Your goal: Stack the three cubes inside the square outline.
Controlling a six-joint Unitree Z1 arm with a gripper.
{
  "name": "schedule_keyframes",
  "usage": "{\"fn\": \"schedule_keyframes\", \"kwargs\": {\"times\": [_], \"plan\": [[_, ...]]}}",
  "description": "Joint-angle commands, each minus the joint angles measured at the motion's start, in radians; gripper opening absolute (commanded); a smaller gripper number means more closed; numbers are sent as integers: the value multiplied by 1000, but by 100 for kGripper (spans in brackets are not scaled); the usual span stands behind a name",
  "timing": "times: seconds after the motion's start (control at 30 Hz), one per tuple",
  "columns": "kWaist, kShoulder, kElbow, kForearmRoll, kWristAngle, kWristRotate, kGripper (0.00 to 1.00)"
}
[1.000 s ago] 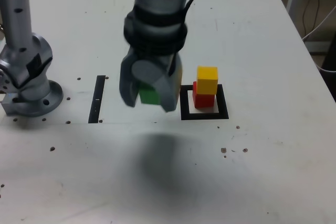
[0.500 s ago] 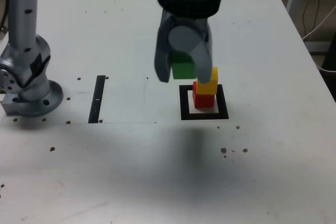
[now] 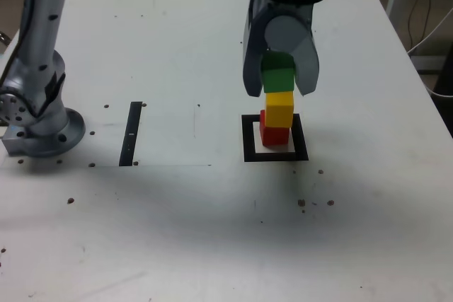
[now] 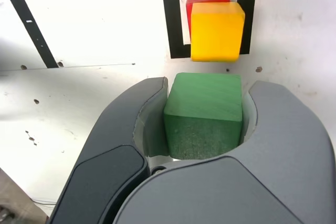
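1. Cubes are going up in a pile: the red one [image 3: 275,134] sits at the bottom, inside the black square [image 3: 249,155] on the table [image 3: 163,245].
2. The yellow cube [image 3: 279,110] is on top of the red one. It sits a bit off to one side, so the pile is not quite neat.
3. The green cube [image 4: 203,114] is up in the claw [image 4: 203,116]. Both fingers hug its sides, so the claw has a grip on it.
4. So two cubes look done, and one is left.
5. From the wrist view, the green cube does not look right over the yellow one. I think the arm should line it up, lower it softly, then let go. A bump could knock the yellow cube off.
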Motion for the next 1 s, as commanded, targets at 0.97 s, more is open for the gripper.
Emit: {"fn": "schedule_keyframes", "kwargs": {"times": [0.97], "plan": [[90, 86, -8, 6, -60, 106, 38]]}}
